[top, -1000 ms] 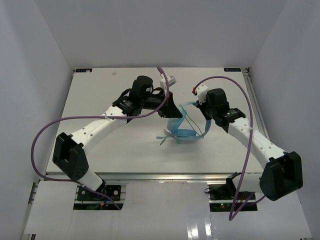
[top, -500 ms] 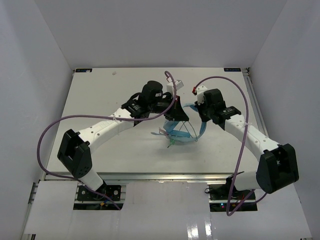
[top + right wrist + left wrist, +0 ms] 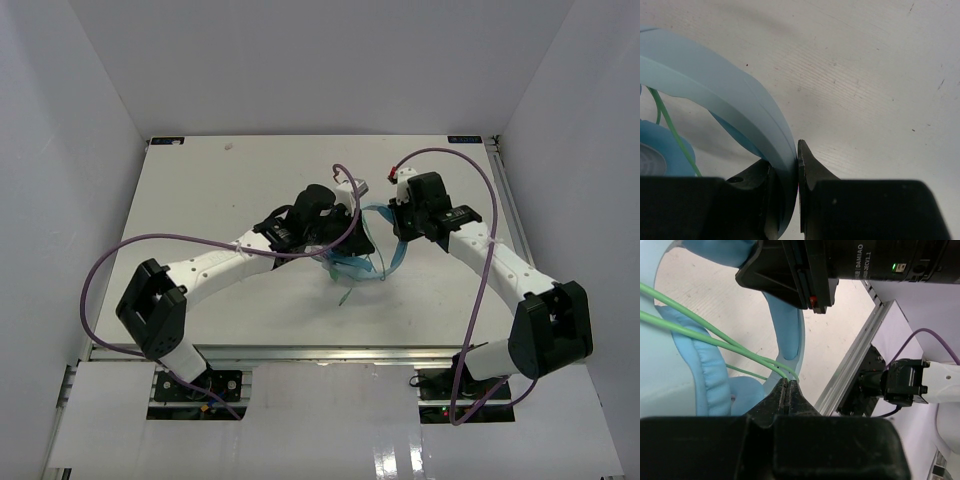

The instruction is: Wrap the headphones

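The headphones [image 3: 358, 262] are held up over the middle of the table [image 3: 200, 190], between the two arms, and appear to be lifted off the surface, though contact at the lowest point cannot be ruled out from above. The left gripper [image 3: 347, 250] is seen from its wrist camera with its jaws pressed together [image 3: 789, 386] on the thin green cable [image 3: 715, 337], whose strands run in from the left and meet right at the fingertips. Just beside those strands a padded blue ear cup [image 3: 710, 377] is visible, and the light blue headband [image 3: 789, 325] curves behind them. The right gripper [image 3: 398, 228] is clamped on the headband [image 3: 715, 85]: in its wrist view the flat blue band passes down between the two black fingers [image 3: 812, 170], which are closed against either side of it. A length of the green cable [image 3: 671, 127] is seen to the left of the band there, above the pale table top [image 3: 865, 75]. From overhead, the two grippers are placed close together, the left one slightly nearer the bases, with purple cables [image 3: 130, 250] looped along both arms.
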Available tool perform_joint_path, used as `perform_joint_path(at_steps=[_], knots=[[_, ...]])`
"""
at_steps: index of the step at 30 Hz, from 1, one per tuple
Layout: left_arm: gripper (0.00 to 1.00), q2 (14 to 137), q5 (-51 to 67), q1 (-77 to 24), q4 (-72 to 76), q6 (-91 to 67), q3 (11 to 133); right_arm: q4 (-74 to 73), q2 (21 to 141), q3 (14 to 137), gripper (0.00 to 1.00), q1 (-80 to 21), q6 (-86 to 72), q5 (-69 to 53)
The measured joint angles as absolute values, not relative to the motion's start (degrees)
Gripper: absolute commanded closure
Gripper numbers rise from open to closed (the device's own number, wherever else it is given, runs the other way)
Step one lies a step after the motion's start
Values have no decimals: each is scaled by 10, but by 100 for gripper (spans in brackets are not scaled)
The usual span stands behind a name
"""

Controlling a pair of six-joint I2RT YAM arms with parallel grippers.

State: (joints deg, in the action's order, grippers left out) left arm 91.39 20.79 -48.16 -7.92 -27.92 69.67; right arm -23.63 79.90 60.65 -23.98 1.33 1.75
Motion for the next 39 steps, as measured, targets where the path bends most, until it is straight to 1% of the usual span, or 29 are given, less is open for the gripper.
perform_joint_path(at_steps=[2,5,10,16,19,21,24,25,26,32,38,39], knots=[[84,914,194,-488,-72,-279,697,-237,799,609,92,-239,10,16],[74,914,171,-500,-68,-278,697,-239,799,612,92,-238,7,13],[64,908,150,-522,-75,-273,696,-236,799,618,92,-233,-1,11],[61,869,137,-530,-88,-269,679,-235,799,621,92,-225,-2,5],[56,848,130,-531,-92,-267,677,-235,800,621,92,-220,-3,-1],[49,834,125,-532,-93,-264,676,-235,801,621,92,-217,-3,-6],[36,808,122,-536,-100,-256,671,-234,806,621,92,-212,-3,-16],[31,796,118,-537,-103,-250,669,-234,810,621,92,-210,-4,-19],[28,784,113,-538,-106,-243,667,-234,814,621,92,-208,-5,-23],[14,647,52,-539,-121,-192,613,-224,887,632,92,-192,-21,-48],[3,479,-20,-539,-123,-181,501,-215,1000,683,92,-187,-41,-54],[2,451,-31,-539,-125,-183,473,-213,1016,695,91,-187,-42,-54]])
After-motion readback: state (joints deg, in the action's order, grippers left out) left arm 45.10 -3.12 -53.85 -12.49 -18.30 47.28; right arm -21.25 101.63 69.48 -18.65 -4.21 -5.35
